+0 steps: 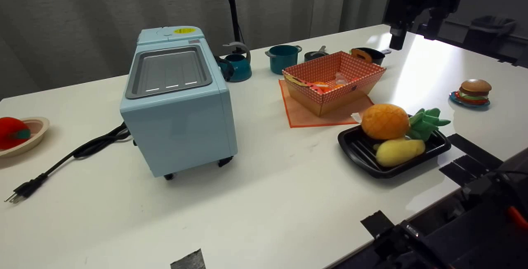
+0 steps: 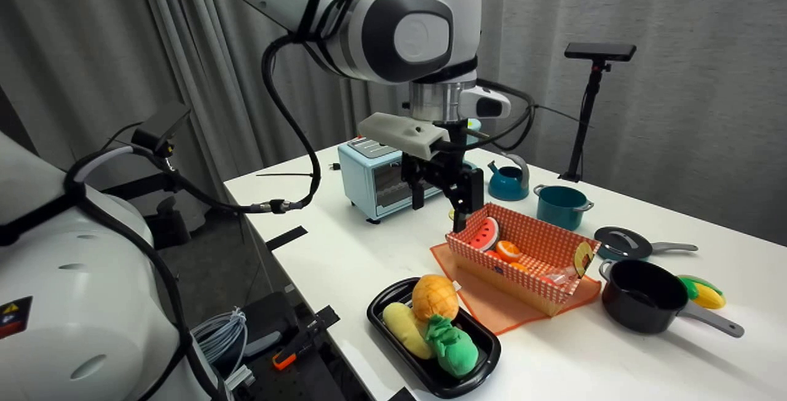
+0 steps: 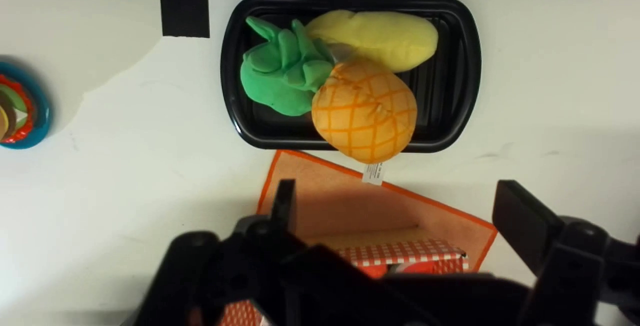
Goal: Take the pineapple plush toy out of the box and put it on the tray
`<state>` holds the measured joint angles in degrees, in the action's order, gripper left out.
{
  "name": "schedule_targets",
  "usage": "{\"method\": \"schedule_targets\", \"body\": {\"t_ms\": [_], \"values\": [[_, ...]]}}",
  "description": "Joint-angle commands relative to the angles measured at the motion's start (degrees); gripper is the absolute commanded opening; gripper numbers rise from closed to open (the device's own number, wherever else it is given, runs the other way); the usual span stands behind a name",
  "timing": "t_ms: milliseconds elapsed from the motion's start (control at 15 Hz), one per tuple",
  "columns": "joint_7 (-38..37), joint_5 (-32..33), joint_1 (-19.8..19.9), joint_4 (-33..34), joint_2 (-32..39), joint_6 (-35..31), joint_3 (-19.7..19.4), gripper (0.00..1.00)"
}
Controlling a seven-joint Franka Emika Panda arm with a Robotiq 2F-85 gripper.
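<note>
The pineapple plush toy (image 1: 385,121) lies on the black tray (image 1: 357,162), its orange body overlapping one long rim and its green tuft inward. It also shows in an exterior view (image 2: 435,297) and the wrist view (image 3: 367,116). A yellow plush fruit (image 3: 395,38) and a plain green plush (image 3: 277,93) share the tray. The orange-red box (image 2: 504,281) stands on an orange cloth and holds toy fruit pieces. My gripper (image 2: 439,209) is open and empty above the tray's edge; in the wrist view its fingers (image 3: 397,205) are wide apart, away from the pineapple.
A light-blue appliance (image 1: 181,128) stands beside the box. A teal pot (image 2: 561,205), a kettle (image 2: 509,181), a lidded pan (image 2: 624,242) and a black saucepan (image 2: 645,296) stand behind and beside the box. A toy burger (image 1: 474,91) is near the tray.
</note>
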<state>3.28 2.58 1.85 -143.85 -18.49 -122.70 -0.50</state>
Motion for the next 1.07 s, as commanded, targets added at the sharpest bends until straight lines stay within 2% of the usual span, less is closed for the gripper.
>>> {"method": "schedule_targets", "body": {"t_ms": [0, 733, 800, 1000], "values": [[-0.03, 1.24, -0.39, -1.18, -5.37, -0.89, 0.21, 1.00], [-0.32, 2.05, -0.30, -1.17, -12.31, -2.41, 0.93, 1.00], [-0.21, 0.78, -0.46, 0.13, -9.74, -1.80, 0.34, 1.00], [-0.22, 0.94, -0.48, 0.03, -10.51, -1.79, 0.49, 1.00]]}}
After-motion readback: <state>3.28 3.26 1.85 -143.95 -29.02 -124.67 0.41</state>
